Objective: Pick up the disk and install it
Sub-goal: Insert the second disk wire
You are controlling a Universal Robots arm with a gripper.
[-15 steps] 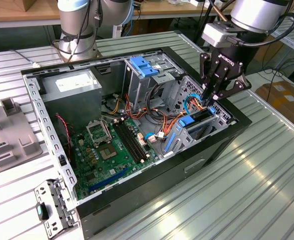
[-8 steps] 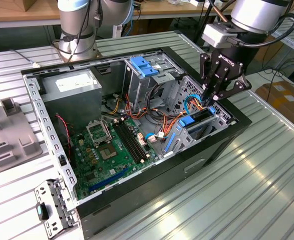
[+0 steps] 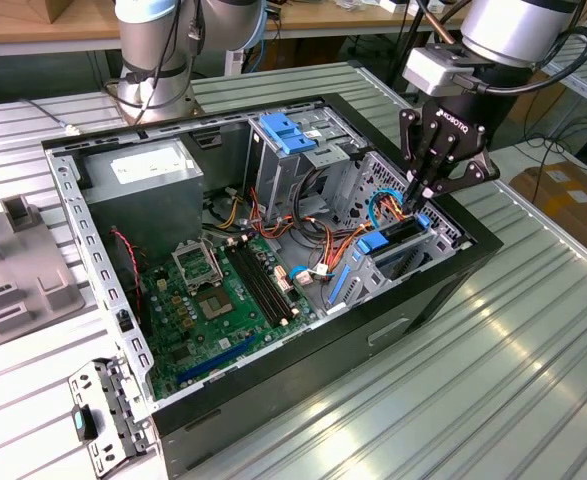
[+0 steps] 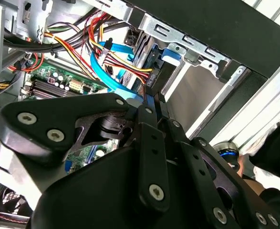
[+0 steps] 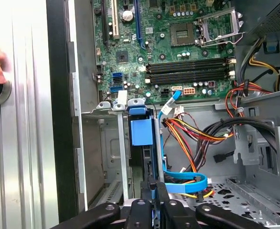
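Disk (image 5: 148, 157) stands on edge in its bay, cage walls close on both sides; I see my end effector (image 5: 152, 187) clamped on its rim, cables (image 5: 192, 136) crowding beside.

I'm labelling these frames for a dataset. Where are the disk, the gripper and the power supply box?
disk (image 5: 140, 131): first wrist view, its blue plastic carrier end.
gripper (image 3: 420, 192): exterior view, between its fingertips at the drive bay.
power supply box (image 3: 143, 165): exterior view, its white label.
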